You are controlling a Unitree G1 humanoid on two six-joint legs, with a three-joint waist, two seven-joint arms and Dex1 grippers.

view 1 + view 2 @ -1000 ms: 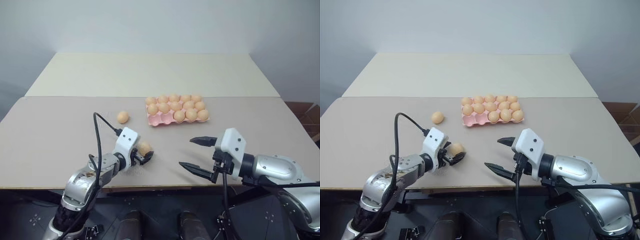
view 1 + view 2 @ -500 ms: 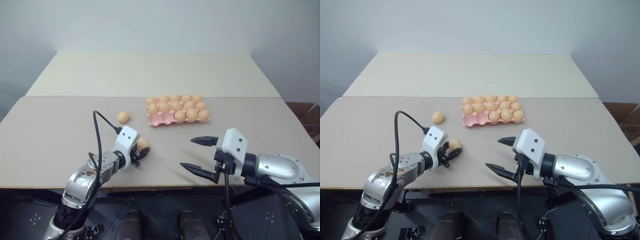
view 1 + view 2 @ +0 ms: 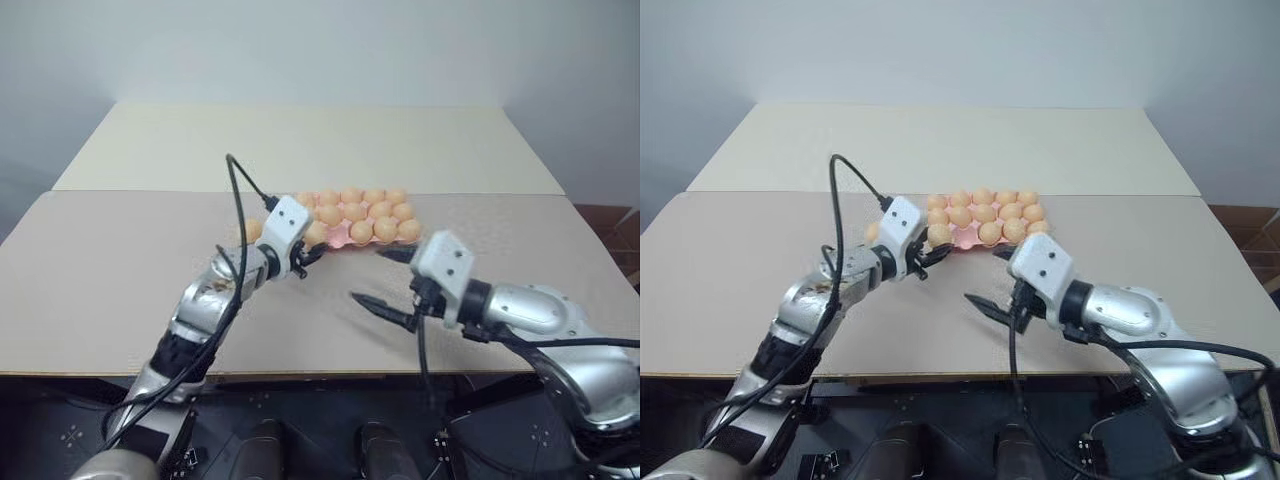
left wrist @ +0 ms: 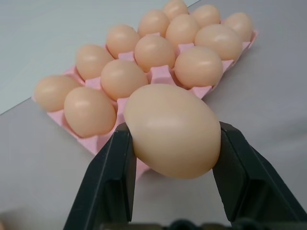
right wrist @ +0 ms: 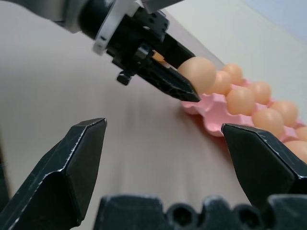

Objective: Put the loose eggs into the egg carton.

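Egg in left hand just before egg carton; right hand to its right.

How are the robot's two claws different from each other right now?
The left claw is shut on an egg; the right claw is wide open and holds nothing. The left claw hangs at the near end of the pink egg carton; the right claw waits beside it, over bare table. Both have two black fingers.

The left arm covers part of the loose egg lying beside the egg carton, and the rest peeks out. The held egg hides the carton's near cups, and the carton's far end runs off the right wrist view.
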